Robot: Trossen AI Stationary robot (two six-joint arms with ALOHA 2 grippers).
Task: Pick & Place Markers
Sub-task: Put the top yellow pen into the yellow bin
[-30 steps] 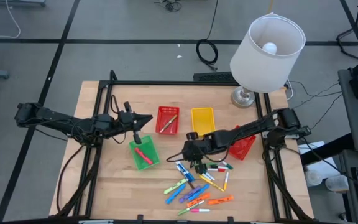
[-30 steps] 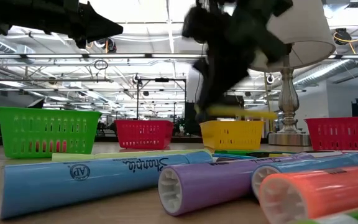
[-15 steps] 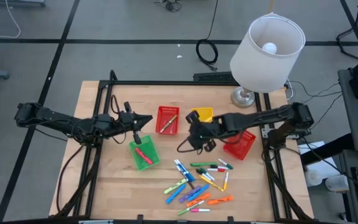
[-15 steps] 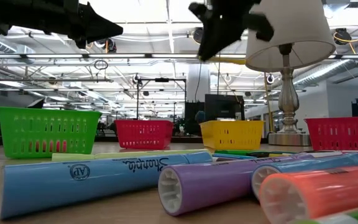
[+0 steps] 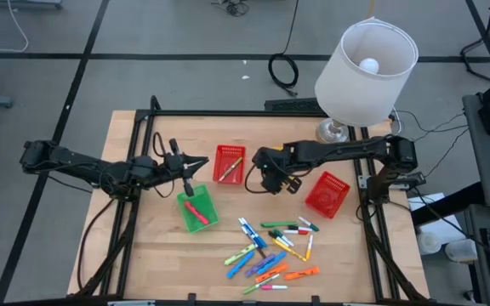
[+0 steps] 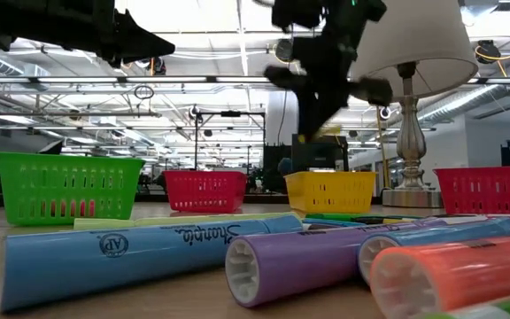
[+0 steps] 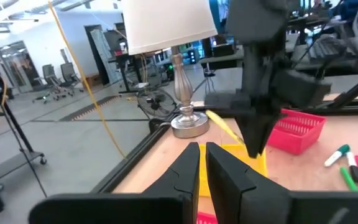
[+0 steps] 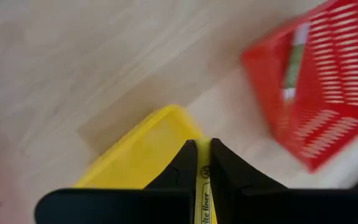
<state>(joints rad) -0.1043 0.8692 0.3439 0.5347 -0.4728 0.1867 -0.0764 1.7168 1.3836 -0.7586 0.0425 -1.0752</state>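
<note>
Bare wood lies open between the green basket (image 5: 196, 210) and the scattered markers (image 5: 272, 248); right arm (image 5: 330, 153) spans the yellow basket (image 6: 330, 191), lamp (image 5: 364, 64) crowding the far right corner

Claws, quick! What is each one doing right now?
Left claw: closed, empty, above the green basket.
Right claw: closed on a yellow marker over the yellow basket.
</note>
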